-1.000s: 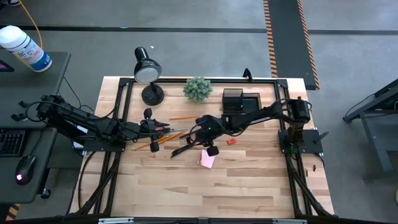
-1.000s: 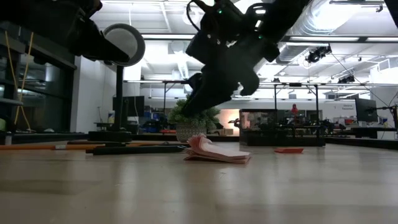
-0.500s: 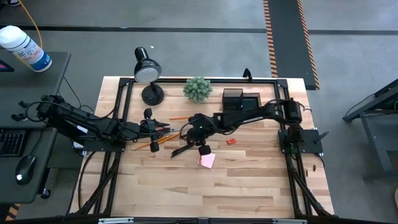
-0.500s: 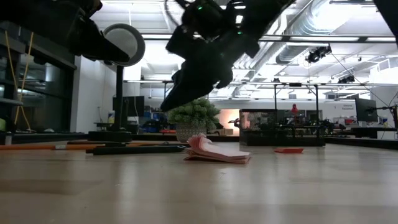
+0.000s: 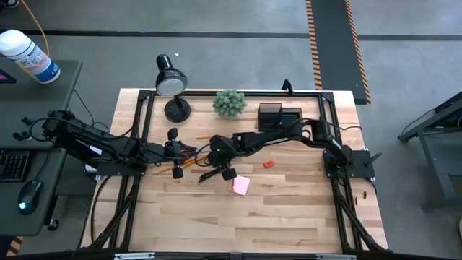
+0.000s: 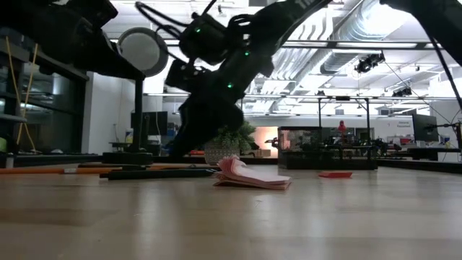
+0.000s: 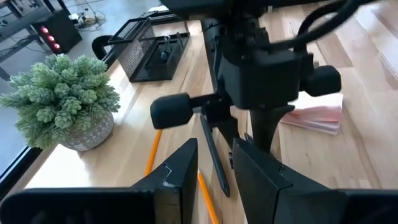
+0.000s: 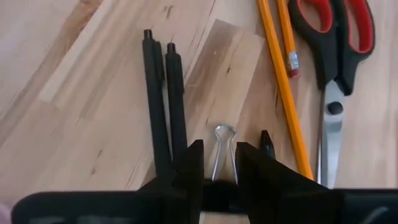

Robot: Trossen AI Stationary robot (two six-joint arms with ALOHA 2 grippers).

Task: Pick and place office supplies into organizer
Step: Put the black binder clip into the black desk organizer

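The office supplies lie mid-table. Two black pens (image 8: 163, 99), a small black binder clip with a wire handle (image 8: 224, 146), orange pencils (image 8: 280, 74) and red-handled scissors (image 8: 339, 56) are side by side. The pink sticky pad (image 5: 240, 185) and the red eraser (image 5: 268, 164) lie further right. The black organizer (image 5: 278, 115) stands at the far edge. My right gripper (image 8: 219, 168) is open and slants down low over the clip, one finger on each side of its black body. My left gripper (image 7: 214, 168) hovers open above the pencils, holding nothing. My right gripper's fingers (image 8: 189, 168) stand on either side of the binder clip's black body, slanting down from the table's right. The fingers themselves hide that spot, so I cannot tell whether they touch the clip. The clip lies flat on the table.
A green plant ball (image 5: 229, 103) in a pot and a black desk lamp (image 5: 171, 83) stand along the far edge, left of the organizer. The two grippers face each other closely over the supplies. Bare wood fills the near half of the table.
My right gripper has moved toward the table's left edge and down, from above the pink sticky pad to low over the pens and the clip, tipping more steeply. The supplies have stayed where they were.
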